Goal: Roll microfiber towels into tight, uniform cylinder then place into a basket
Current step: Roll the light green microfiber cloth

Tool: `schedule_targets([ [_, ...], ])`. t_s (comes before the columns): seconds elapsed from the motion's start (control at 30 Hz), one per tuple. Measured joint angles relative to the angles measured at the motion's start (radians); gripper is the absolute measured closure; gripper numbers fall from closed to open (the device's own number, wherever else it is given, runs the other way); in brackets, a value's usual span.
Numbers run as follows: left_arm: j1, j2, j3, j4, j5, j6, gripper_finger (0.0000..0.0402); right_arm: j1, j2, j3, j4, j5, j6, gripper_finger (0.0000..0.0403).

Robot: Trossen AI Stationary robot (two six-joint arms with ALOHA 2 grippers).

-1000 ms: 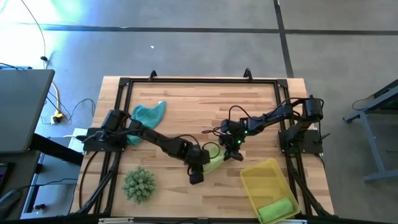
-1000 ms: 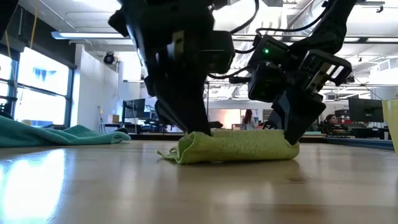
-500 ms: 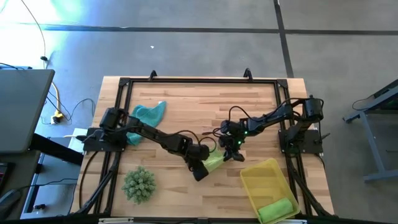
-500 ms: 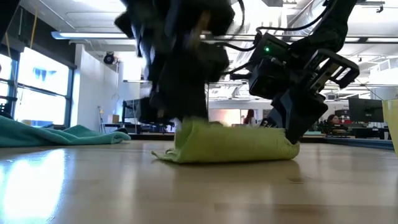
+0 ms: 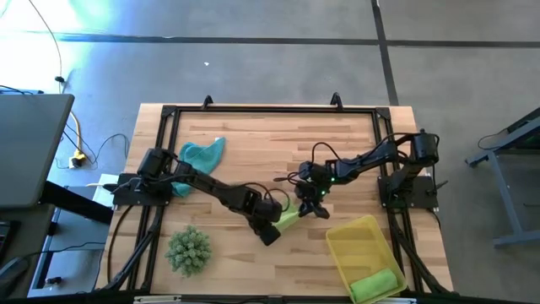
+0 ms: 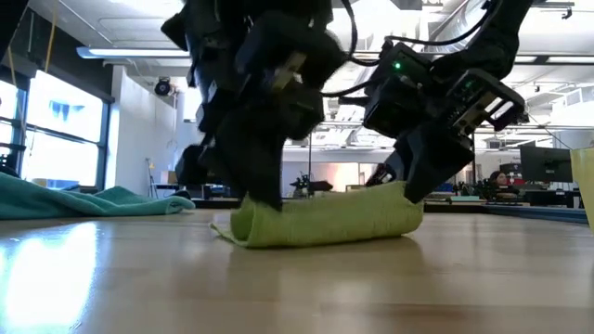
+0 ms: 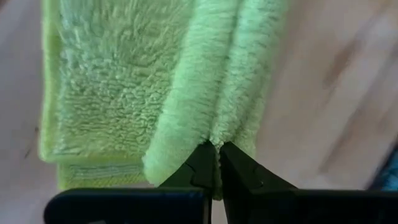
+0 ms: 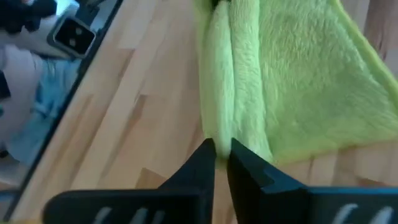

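Yellow-green towel point(image 5: 289, 218) mid-counter, soft, floppy; left gripper point(image 7: 214, 163) & right gripper point(image 8: 219, 155) both pinched shut on roll's ends; best grip pts.

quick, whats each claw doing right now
Left claw: closed, pinching the yellow-green towel.
Right claw: closed, pinching the same towel's other end.

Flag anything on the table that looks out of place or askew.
The spiky green ball near the table's front left is no towel. The teal towel lies crumpled, unrolled, by the left arm's base. The basket sits skewed to the table edge.
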State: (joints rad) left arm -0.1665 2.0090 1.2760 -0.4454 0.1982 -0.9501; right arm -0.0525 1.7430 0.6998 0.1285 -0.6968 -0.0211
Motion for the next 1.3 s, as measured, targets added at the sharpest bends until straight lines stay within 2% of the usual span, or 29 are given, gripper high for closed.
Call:
schedule_targets([
  [0.17, -0.005, 0.012, 0.001, -0.058, 0.026, 0.018, 0.0398, 0.000, -0.038, 0.046, -0.105, 0.081, -0.160, 0.0315],
  [0.27, -0.008, 0.022, 0.001, -0.070, 0.025, 0.027, 0.0398, 0.000, -0.087, 0.093, -0.236, 0.151, -0.312, 0.0276],
  [0.4, -0.008, 0.026, 0.001, -0.070, 0.008, 0.041, 0.0398, 0.056, -0.147, 0.113, -0.275, 0.171, -0.472, 0.0250],
  [0.53, -0.008, 0.027, 0.000, -0.069, -0.006, 0.047, 0.0398, 0.164, -0.146, 0.112, -0.263, 0.225, -0.619, 0.0253],
  [0.73, -0.008, 0.027, -0.001, -0.066, -0.012, 0.062, 0.0398, 0.325, -0.129, 0.114, -0.206, 0.484, -0.722, 0.0274],
  [0.8, -0.008, 0.027, -0.001, -0.065, -0.015, 0.064, 0.0398, 0.359, -0.123, 0.113, -0.168, 0.539, -0.729, 0.0279],
  [0.93, -0.007, 0.027, -0.002, -0.059, -0.016, 0.064, 0.0398, 0.389, -0.105, 0.114, -0.107, 0.564, -0.750, 0.0284],
  [1.3, -0.007, 0.027, -0.002, -0.057, -0.025, 0.064, 0.0398, 0.364, -0.012, 0.115, -0.035, 0.575, -0.739, 0.0284],
])
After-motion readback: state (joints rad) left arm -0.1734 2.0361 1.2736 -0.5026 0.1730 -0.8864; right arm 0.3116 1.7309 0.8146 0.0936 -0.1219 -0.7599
